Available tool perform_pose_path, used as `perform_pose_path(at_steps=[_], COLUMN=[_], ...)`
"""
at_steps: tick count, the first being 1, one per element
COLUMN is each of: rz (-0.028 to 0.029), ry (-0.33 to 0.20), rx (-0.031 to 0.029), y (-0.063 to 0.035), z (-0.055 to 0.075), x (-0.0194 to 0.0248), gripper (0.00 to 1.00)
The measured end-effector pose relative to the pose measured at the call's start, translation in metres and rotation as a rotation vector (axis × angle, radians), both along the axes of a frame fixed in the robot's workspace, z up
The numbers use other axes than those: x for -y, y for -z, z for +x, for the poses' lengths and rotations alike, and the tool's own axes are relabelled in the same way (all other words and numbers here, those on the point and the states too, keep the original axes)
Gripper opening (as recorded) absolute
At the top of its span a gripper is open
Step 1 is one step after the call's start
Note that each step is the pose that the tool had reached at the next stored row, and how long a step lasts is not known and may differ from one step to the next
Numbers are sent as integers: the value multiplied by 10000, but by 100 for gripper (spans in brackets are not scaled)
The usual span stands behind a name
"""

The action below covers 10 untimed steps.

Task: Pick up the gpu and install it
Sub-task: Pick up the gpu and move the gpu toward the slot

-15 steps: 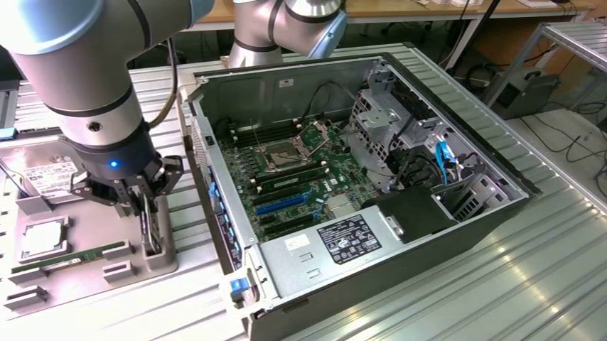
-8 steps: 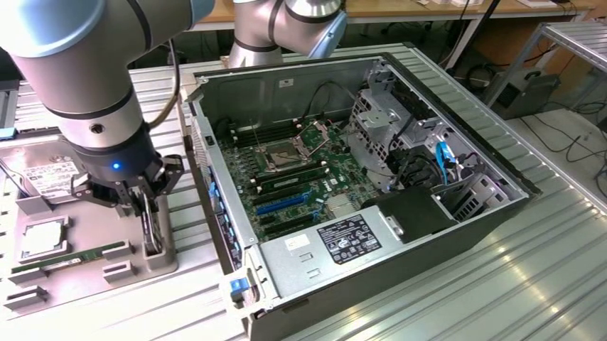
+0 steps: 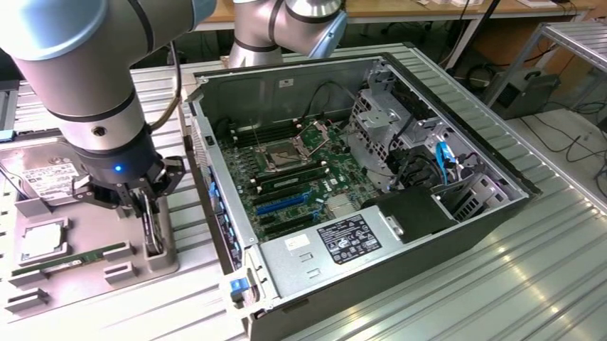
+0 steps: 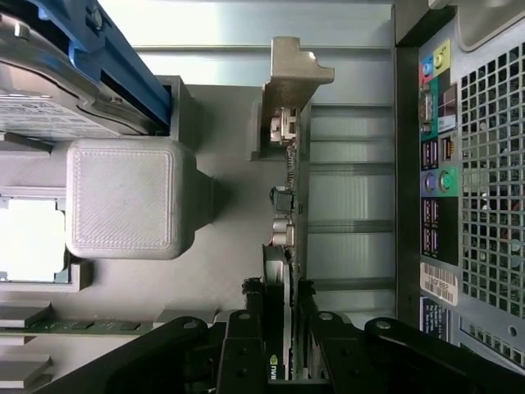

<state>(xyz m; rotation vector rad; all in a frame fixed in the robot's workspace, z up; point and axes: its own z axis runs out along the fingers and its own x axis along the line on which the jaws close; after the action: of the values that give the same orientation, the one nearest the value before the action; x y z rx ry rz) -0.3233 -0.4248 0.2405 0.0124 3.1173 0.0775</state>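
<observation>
1. On the exterior view's left of the ribbed metal bench (image 3: 531, 284) lies a grey parts tray (image 3: 95, 220). A hard drive (image 3: 43, 177) with a white label rests at the tray's far corner.
2. Nearer the tray's front edge, a square silver processor (image 3: 43, 241) sits in a recess. A narrow green memory stick (image 3: 74, 258) lies just beside it.
3. The tool (image 3: 138, 206) hangs straight down from the arm over the tray's edge nearest the computer case (image 3: 474, 213).
4. The gpu (image 3: 153, 238) stands on its long edge in a slot along that same tray edge, directly under the tool.
5. In the wrist view the tool (image 4: 280, 300) is clamped on the gpu (image 4: 287, 164). One black finger (image 4: 248, 328) presses each face of the card, and its silver end bracket (image 4: 289, 78) points away from the fingers.
6. The case lies on its side just beside the tray, with its side panel off.
7. Inside the case, the green motherboard (image 3: 303, 181) shows a bare processor socket (image 3: 287, 153). A labelled power supply (image 3: 346, 241) sits at the near end.
8. A blue cable (image 3: 442, 158) runs by the drive bays at the case's side on the exterior view's right.
</observation>
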Motion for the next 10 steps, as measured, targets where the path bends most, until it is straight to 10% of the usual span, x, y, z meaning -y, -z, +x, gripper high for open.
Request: perform_pose_path(at_steps=[10], rz=[-5], ry=[-27], rx=[0], y=[-70], z=[21], x=[-13], gripper=[26])
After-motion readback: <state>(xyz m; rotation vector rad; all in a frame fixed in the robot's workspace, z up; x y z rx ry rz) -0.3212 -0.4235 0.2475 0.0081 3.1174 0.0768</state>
